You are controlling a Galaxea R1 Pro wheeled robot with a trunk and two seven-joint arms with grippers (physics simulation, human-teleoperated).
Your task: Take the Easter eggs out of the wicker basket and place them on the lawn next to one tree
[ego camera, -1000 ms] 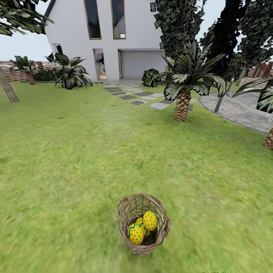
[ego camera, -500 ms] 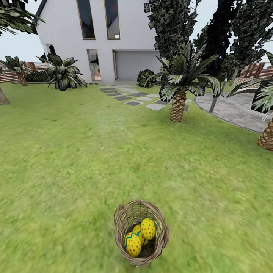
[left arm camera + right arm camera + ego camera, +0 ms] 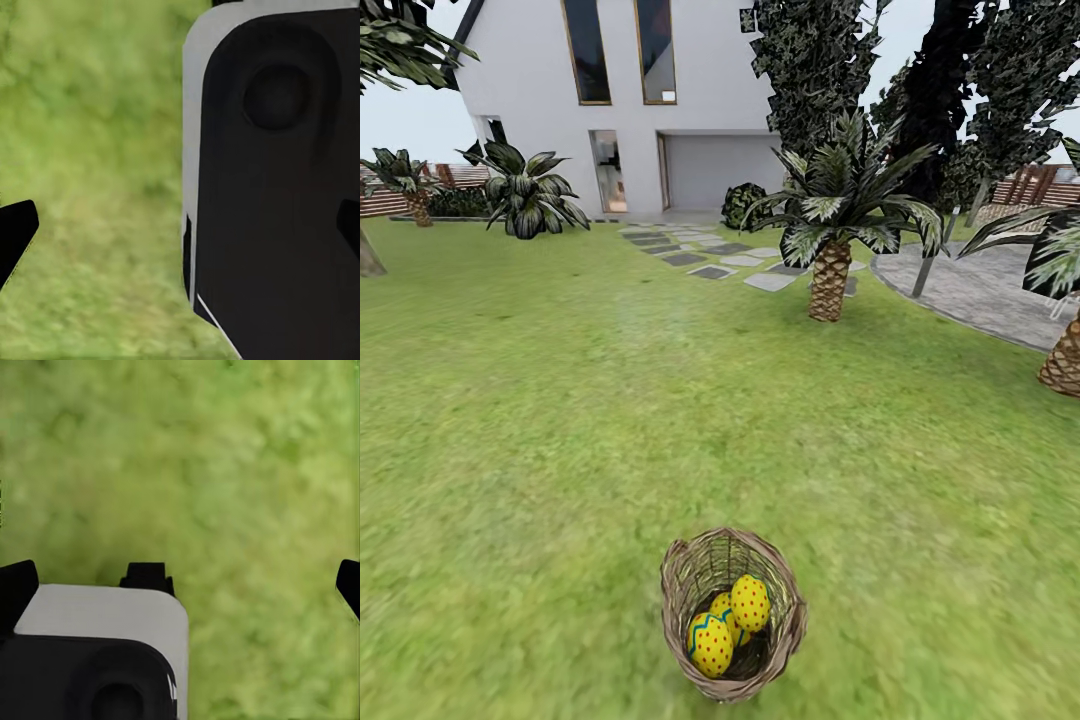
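The brown wicker basket stands upright on the lawn, low in the head view and just right of centre. Three yellow Easter eggs with red dots lie inside it: one on top, one in front with a blue zigzag, one half hidden between them. The base of a pale grey-beige tree trunk shows at the far left edge. My left gripper is open over grass, beside a dark and white part of my body. My right gripper is open too, above grass.
A scaly-trunked palm stands mid-lawn to the right, another palm at the right edge. Stepping stones lead to the white house. Dark thin-trunked trees and a grey paved area lie at the back right.
The camera moved a second ago, so the whole picture slid left and the basket sits lower. Since half a second ago nothing has changed. The basket and eggs have not moved.
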